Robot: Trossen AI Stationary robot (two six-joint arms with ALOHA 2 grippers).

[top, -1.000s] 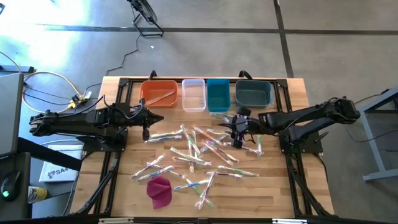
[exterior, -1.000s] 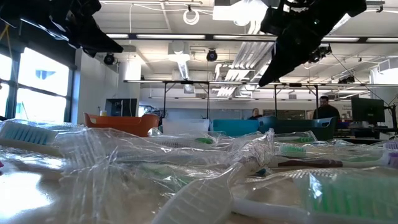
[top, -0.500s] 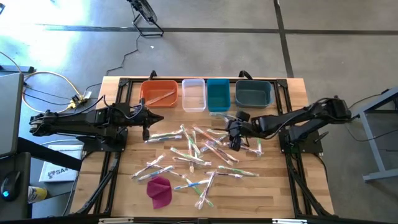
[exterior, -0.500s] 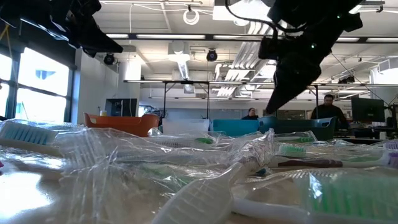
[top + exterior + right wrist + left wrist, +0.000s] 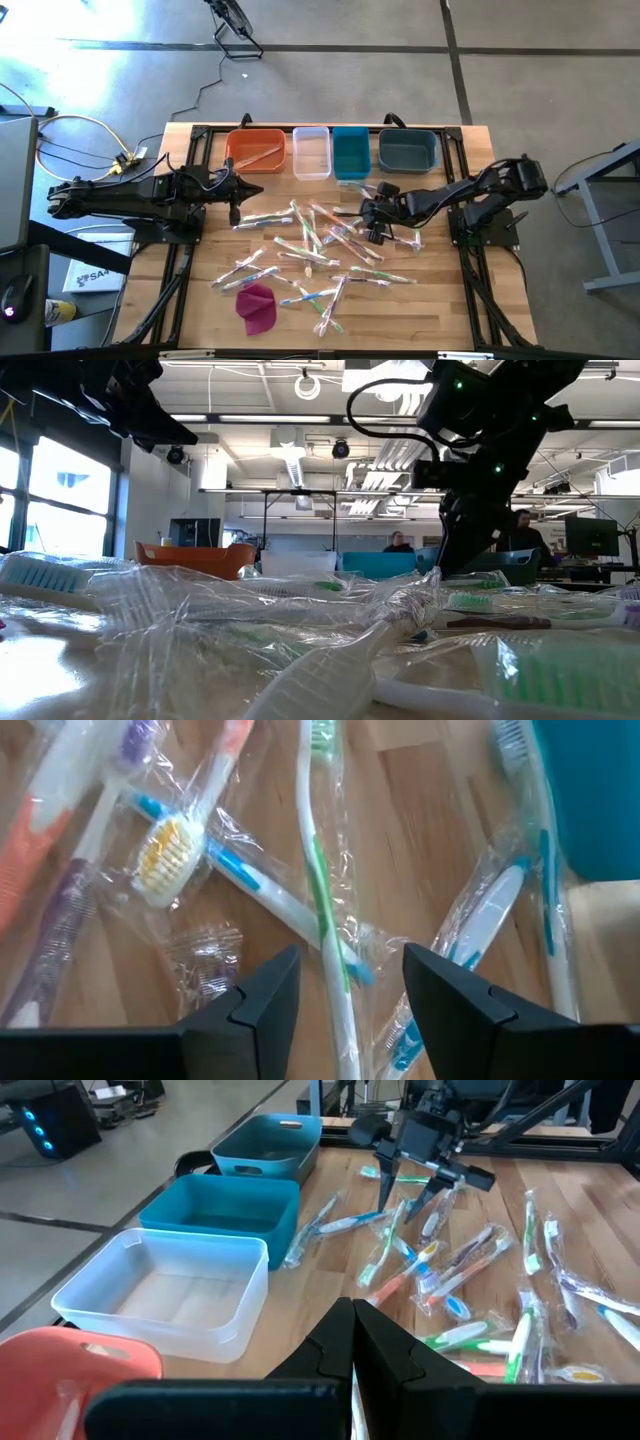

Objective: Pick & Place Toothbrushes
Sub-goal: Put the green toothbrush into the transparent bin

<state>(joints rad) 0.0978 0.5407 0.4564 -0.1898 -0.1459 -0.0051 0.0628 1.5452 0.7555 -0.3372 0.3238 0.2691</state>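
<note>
Several wrapped toothbrushes (image 5: 320,240) lie scattered flat on the wooden table, with pink, green, blue and white handles. My right gripper (image 5: 370,222) is open and hovers low over the right side of the pile. In the right wrist view its gripper (image 5: 350,975) straddles a green-and-white toothbrush (image 5: 322,890) without touching it. The left wrist view shows the right gripper (image 5: 420,1180) with its fingers spread, pointing down. My left gripper (image 5: 237,200) is shut and waits at the pile's left edge, holding nothing. One toothbrush (image 5: 258,155) lies in the orange bin.
Along the far edge stand an orange bin (image 5: 240,140), a clear bin (image 5: 311,168), a teal bin (image 5: 350,165) and a dark blue-grey bin (image 5: 408,165). A magenta cloth lump (image 5: 257,306) lies near the front. People stand in the room beyond the table (image 5: 520,535).
My right gripper has come almost straight down to low over the right side of the toothbrush pile. The toothbrushes have stayed where they were.
</note>
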